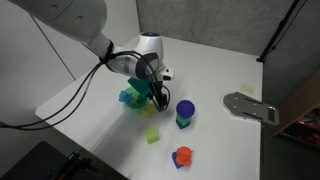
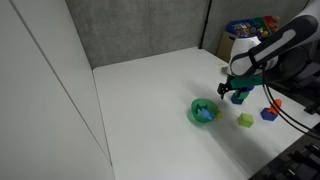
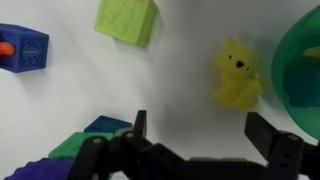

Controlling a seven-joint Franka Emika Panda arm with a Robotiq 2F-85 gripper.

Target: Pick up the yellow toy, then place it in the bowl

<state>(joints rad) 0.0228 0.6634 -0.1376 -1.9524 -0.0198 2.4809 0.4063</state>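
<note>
One yellow toy [image 3: 238,75] just beside green bowl [image 3: 295,45]

- no readable text, brand, number or label anywhere, in the wrist view or in either exterior view
- closest thing to a marking: the blue block [image 3: 22,50] in the wrist view has a raised pattern on its face. It's just a blurry shape, not a letter or digit I can make out. The block sits well off to the side of the fingers [image 3: 268,135] and further out than their tips.
</note>
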